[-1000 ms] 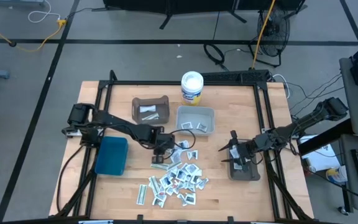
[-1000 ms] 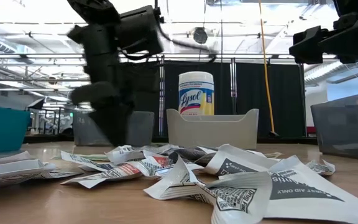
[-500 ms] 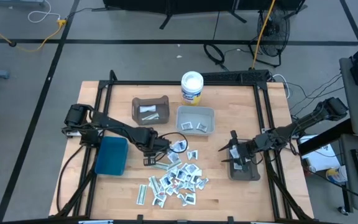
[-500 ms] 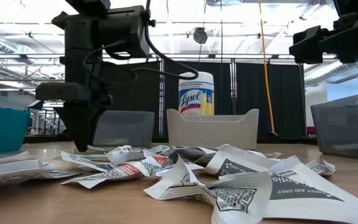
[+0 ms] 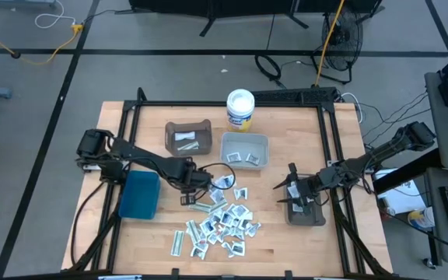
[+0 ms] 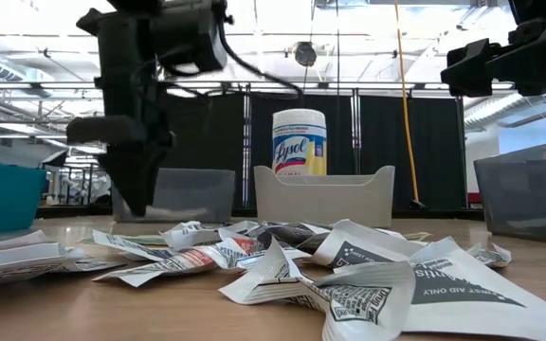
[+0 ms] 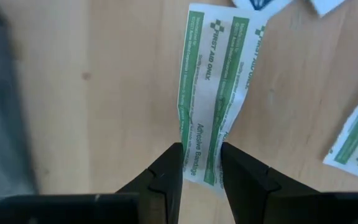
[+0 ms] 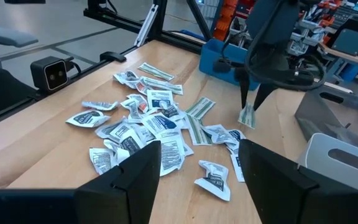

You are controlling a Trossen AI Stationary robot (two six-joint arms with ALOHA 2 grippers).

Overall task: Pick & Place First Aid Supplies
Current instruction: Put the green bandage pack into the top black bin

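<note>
The left gripper (image 7: 201, 163) is pinched shut on one adhesive bandage strip (image 7: 213, 93), a long flat white wrapper with green stripes and green "First Aid Only" print. In the left wrist view the two dark fingers (image 7: 166, 171) squeeze the strip's near end, and the rest of it hangs down over bare wood. From the right wrist view the strip dangles off the tabletop below that gripper, just beside the blue bin (image 5: 138, 194), on the side facing the pile.

The rest of the first aid supplies (image 5: 218, 222) sit in a loose heap on the wooden table (image 5: 286, 249), next to the blue bin on its far side from the left arm's base. They're small crinkled white and silvery packets with blue, green or red print, some folded up, plus a few more green-striped strips. A few packets already lie in the brown bin (image 5: 188, 138) and the grey bin (image 5: 244, 149).

The right gripper (image 5: 292, 192) hangs spread open over a dark bin (image 5: 305, 214), well away from the blue bin.
</note>
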